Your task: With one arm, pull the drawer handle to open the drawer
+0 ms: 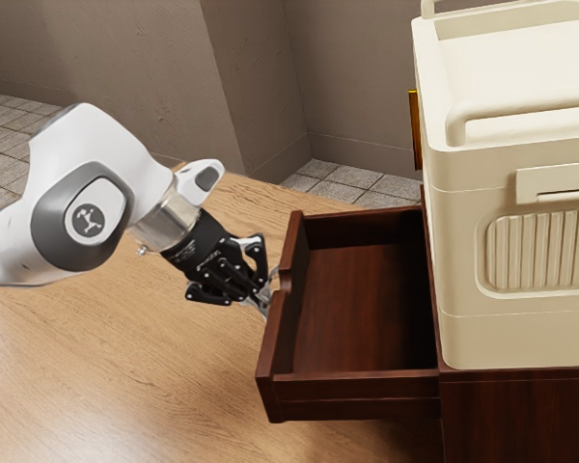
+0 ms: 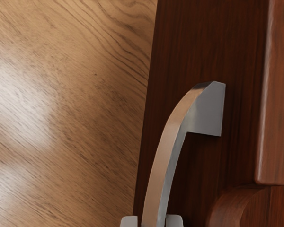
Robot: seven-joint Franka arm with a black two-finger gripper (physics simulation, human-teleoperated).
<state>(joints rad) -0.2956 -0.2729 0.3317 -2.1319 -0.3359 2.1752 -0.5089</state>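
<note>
Two fingertips (image 2: 128, 221) stand one on each side of the handle (image 2: 163, 151), and we read the jaws as drawn in narrow and holding that metal bar between them. The grip makes sense to us: the bar bows out from the drawer front (image 1: 273, 352), so closing across it lets us draw the wood outward without pushing on its face. The drawer (image 1: 362, 299) stands well out from the cabinet (image 1: 521, 420), its inside exposed to view, and the handle is on its outer face, just below the scooped notch in the rim. A cream case (image 1: 463, 251) sits on top of the cabinet, above the drawer's path, where we judge it is no obstacle; its weight may even help keep the cabinet steady under the pull. Our arm (image 1: 43, 231) comes in from the exterior view's left over the wooden table (image 1: 116, 386), bends at the big white joint, and slopes down so that the black gripper (image 1: 264, 306) meets the handle at a slant, outside the drawer. That pose suits a straight backward draw, we think. The task looks close to finished; any further pull should be short and level, since twisting could slip the bar or bind the drawer.
</note>
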